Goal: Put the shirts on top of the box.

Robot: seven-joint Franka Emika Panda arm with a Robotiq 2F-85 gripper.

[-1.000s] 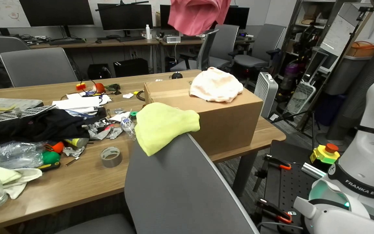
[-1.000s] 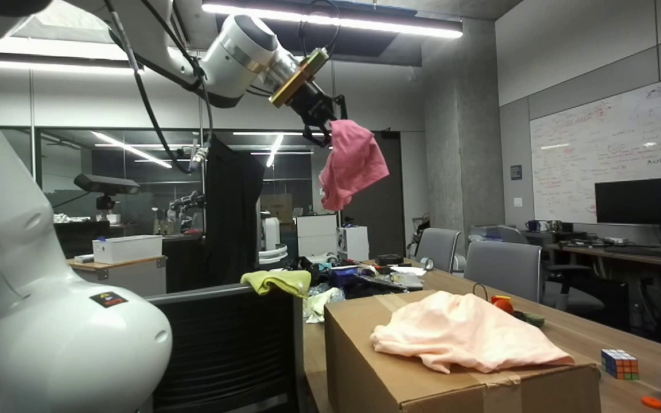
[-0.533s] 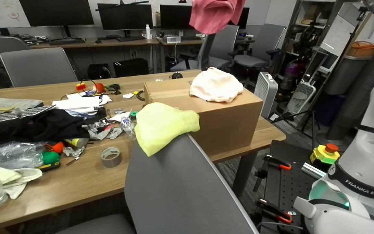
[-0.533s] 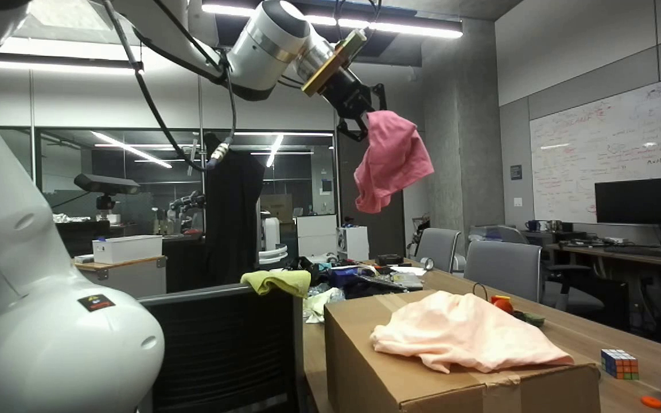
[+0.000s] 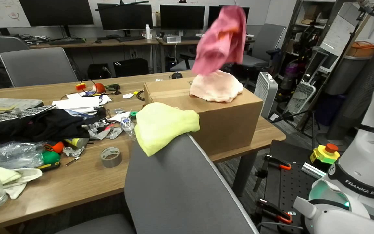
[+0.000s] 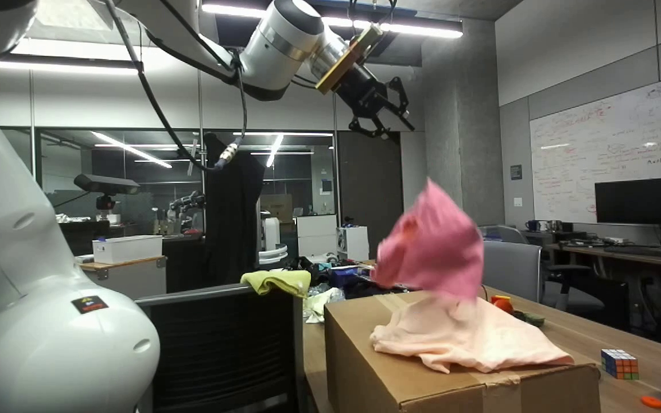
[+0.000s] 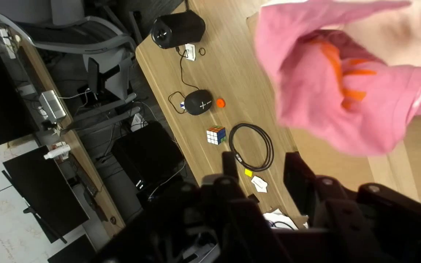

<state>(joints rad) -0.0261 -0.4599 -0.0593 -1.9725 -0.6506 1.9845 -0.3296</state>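
In an exterior view, we see the pink shirt [image 5: 221, 44] in mid-air over the peach shirt [image 5: 218, 87], which lies on the box [image 5: 229, 126]; the yellow-green shirt [image 5: 164, 126] hangs on a chair back [image 5: 177, 182].

In an exterior view, the tool [image 6: 398, 132] is high up, its jaws apart with nothing between them, and the blurred pink shirt is well below; whether it touches the peach shirt, we cannot tell.

The wrist view shows the tool parted too.

We judge the step in hand to be the pink shirt's release; next, we should fetch the yellow-green shirt to the box.
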